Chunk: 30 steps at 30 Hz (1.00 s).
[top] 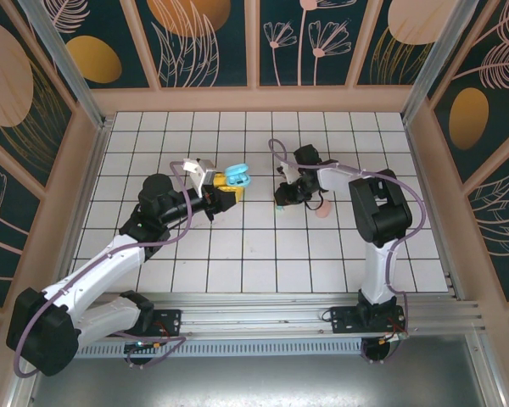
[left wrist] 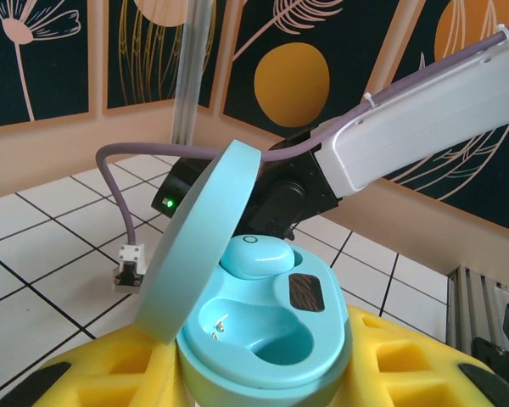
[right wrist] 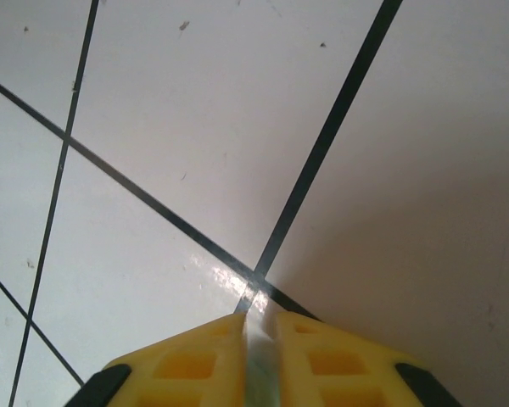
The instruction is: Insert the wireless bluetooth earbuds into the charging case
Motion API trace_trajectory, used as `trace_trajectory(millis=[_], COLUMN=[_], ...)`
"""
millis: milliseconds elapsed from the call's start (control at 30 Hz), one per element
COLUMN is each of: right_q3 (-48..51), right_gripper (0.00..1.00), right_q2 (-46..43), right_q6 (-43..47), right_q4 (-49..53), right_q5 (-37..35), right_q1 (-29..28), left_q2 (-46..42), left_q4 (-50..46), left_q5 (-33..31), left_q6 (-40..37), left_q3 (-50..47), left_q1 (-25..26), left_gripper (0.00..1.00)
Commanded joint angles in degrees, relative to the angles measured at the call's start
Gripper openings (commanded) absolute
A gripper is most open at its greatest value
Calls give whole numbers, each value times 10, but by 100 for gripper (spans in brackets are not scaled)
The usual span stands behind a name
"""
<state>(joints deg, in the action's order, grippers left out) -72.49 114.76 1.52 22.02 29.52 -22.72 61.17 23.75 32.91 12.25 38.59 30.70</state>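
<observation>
Earbuds (left wrist: 256, 254): one teal, seated face-up, long axis crosswise, in the one teal case (left wrist: 263, 375), lid open, gripped by left jaws; right jaws pinch a pale teal sliver (right wrist: 260, 366).

Bright, even overhead light; mild glare.

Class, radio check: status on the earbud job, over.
Left pincer clamps open teal case, one teal earbud seated, second socket empty. Right pincer low over tiles, pinching pale green sliver. Nothing blocking.

Left arm (top: 93, 275) and right arm (top: 371, 267) — white links, black joints — carry purple cables (left wrist: 153, 149) up from the rail (top: 254, 309); yellow fingers (right wrist: 229, 348) farthest from the rail.
</observation>
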Motion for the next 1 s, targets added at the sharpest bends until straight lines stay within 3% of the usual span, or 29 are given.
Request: trace_trajectory(millis=[0,167,967], right_q3=[6,3,37], right_gripper=[21,27,29], right_q2=[-25,-24,-55], right_q6=[2,15,32], right_q4=[11,18,43], right_q5=[5,14,47], right_q1=[-2,-2,-1], left_q2=[-13,-18,-17], left_q4=[7,5,2], left_q5=[-1,-5,-9], left_q6=[-5,-4,-5], left_q3=[-3,-4,-1], left_q1=[3,3,3], left_gripper=[0,0,0])
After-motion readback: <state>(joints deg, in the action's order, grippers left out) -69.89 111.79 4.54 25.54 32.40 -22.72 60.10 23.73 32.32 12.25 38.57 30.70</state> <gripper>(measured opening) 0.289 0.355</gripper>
